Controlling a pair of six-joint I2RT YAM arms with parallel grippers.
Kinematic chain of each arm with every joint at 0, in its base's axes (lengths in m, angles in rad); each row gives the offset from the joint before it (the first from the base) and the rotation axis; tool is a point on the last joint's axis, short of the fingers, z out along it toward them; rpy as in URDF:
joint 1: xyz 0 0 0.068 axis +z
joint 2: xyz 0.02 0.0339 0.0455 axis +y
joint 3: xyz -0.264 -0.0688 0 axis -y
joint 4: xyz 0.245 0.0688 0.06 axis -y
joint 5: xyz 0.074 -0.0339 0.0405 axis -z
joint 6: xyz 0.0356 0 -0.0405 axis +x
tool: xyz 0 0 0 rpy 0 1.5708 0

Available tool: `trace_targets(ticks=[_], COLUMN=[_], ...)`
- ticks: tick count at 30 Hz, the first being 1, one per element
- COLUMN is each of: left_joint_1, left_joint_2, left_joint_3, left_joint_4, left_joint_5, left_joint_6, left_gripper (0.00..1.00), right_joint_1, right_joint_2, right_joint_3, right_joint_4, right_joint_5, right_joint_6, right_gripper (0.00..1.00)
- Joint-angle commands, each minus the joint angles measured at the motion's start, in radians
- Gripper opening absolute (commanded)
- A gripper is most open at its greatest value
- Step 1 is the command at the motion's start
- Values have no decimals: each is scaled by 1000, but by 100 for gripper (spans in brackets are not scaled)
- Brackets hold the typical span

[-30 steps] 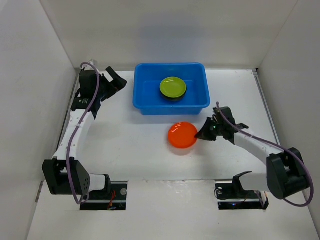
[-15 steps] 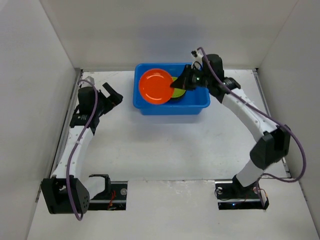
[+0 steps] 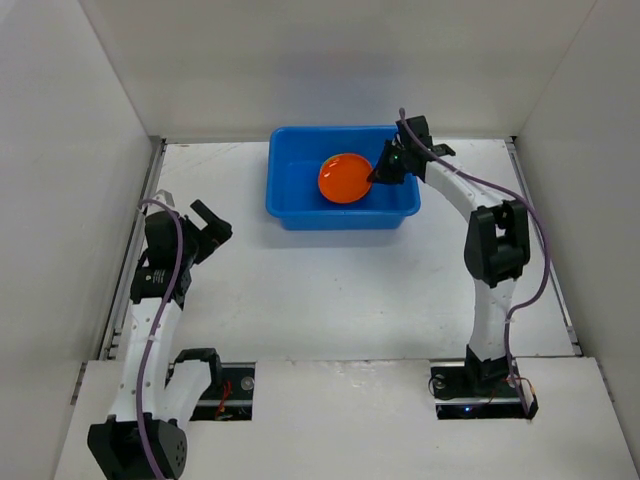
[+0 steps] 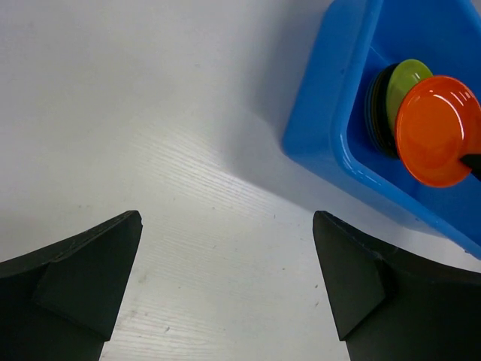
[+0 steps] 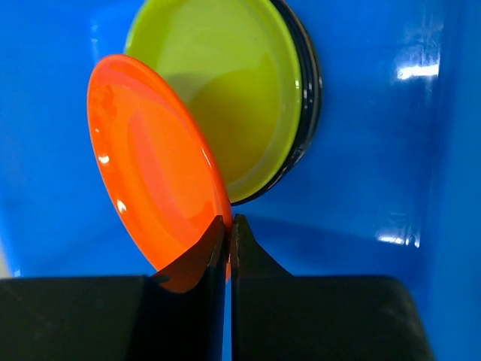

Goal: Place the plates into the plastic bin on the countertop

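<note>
No text, labels or numbers — none readable anywhere.

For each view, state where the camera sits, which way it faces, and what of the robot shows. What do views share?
Top external: above and behind the bases, looking down on the countertop; left arm and right arm show.
Left wrist: on the left arm, facing countertop and blue bin; open jaws show.
Right wrist: looking into the bin; jaws shut on the orange plate.
Shared: all three show bin and orange plate.

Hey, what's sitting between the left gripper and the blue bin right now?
Nothing: only bare white countertop separates the open left gripper from the plastic bin, clearest in the left wrist view.
</note>
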Motion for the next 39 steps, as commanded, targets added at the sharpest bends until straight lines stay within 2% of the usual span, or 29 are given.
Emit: trace_targets(ticks=[1,11,15,19,20,21,23,25,29,30,35,39], left_joint_1=[17,46,46,37,37,36,33,33,33,31,11,-29], left_joint_2=[-21,-8,-17,-11,-8,-8,-6,-8,-11,-12,-9,-14], left_joint_3=[-22,-29,-34,-34,-34,-34,-36,-37,-43,-46,-65,-85], left_joint_4=[-36,-68,-70,-74,-76,-77,-77,-77,-76,-74,-77,-91], left_joint_5=[-16,-11,-13,-7,-7,-7,-7,-7,-7,-7,-10,-8], left_joint_6=[13,12,9,16,16,16,16,12,3,1,3,-5], left_gripper=[100,100,100,100,100,100,100,100,100,100,100,100], right_joint_1=[12,-5,-8,-7,-5,-5,-2,-2,24,35,100,165], right_joint_2=[-6,55,84,88,88,80,46,-9,-167,-222,-444,-656], right_joint_3=[37,59,89,99,103,106,108,106,109,103,-11,-283], right_joint_4=[31,82,74,88,94,100,121,153,242,270,338,381], right_joint_5=[52,139,142,144,144,145,152,156,165,173,282,505], right_joint_6=[1,34,35,43,43,47,49,43,12,-11,-169,-310], right_gripper=[4,6,12,29,36,50,64,74,85,98,100,100])
